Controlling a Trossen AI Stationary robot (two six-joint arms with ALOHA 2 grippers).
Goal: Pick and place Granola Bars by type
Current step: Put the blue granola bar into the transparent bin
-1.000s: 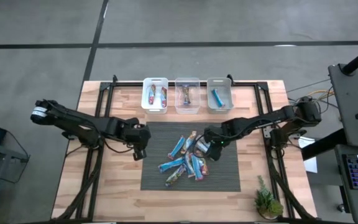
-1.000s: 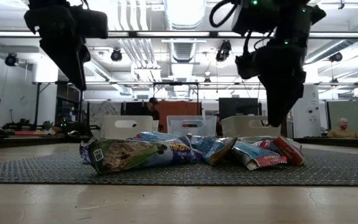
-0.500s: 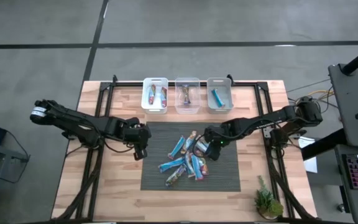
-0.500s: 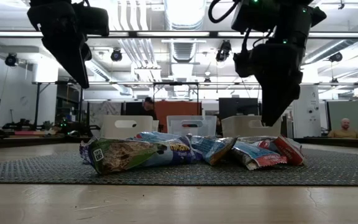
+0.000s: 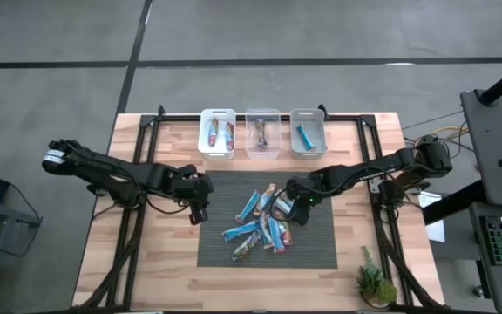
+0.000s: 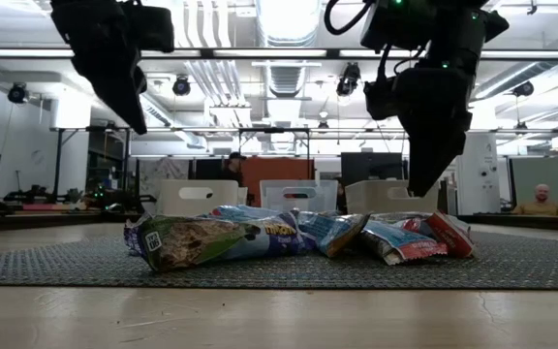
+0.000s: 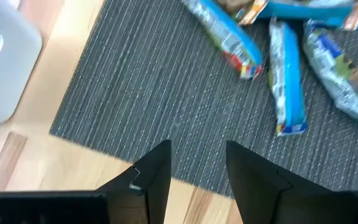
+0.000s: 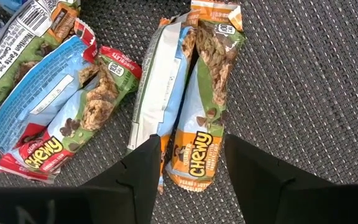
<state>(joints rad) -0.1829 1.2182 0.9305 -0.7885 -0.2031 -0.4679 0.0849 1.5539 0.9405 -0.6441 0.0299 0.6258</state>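
Grey mat (image 5: 225, 218) on the desk (image 5: 146, 270) carries most granola bars (image 5: 262, 225), unsorted; four are placed in three bins (image 5: 262, 133). The open right pincer (image 5: 300, 209) is poised over one; the left pincer (image 5: 197, 212) is open, empty.

Granola Bars (image 5: 264, 220): crinkled foil-plastic wrappers, glossy, creased, printed; some seams show plain white. Mat (image 5: 220, 249): dark grey woven, ribbed, matt, rough. Bench (image 5: 146, 270): light wood planks, visible grain, smooth low-sheen finish. Bins (image 5: 262, 133): thin plastic, smooth; the white bin (image 5: 218, 133) opaque, the other two translucent. Right gripper (image 8: 188, 163) and left gripper (image 7: 197, 171): jaws matt black, hard, smooth-faced. Floor (image 5: 50, 78): grey, matt, fine texture.
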